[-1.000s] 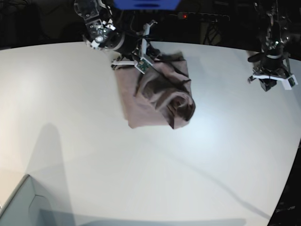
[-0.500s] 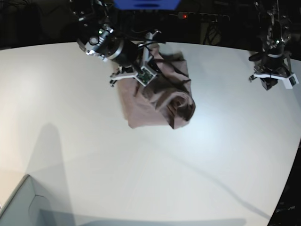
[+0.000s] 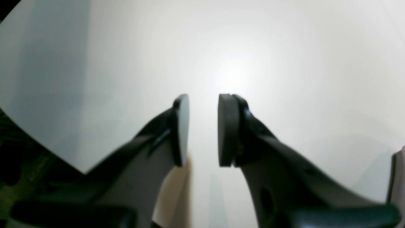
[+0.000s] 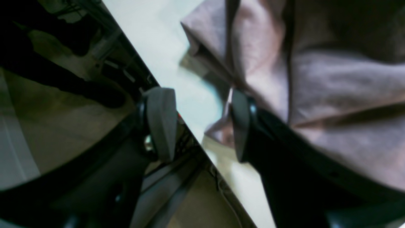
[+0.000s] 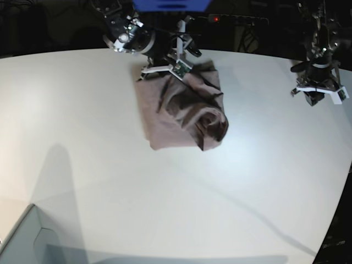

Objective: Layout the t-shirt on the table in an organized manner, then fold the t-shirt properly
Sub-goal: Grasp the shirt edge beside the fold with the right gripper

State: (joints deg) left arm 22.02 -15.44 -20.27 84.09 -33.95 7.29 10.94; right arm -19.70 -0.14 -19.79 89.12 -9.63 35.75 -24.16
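Left wrist: left gripper (image 3: 202,129) spread, nothing held, over bare table (image 3: 284,63).
Right wrist: right gripper (image 4: 197,123) spread at table edge, one finger (image 4: 240,123) against the t-shirt (image 4: 332,88).
Base: t-shirt (image 5: 184,110) seen bunched near far edge, under right gripper (image 5: 168,60); left gripper (image 5: 316,93) well apart.

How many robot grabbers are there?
2. The right gripper is at the far edge of the table, jaws open beside the t-shirt. The left gripper hangs over bare table far off to the side, jaws open.
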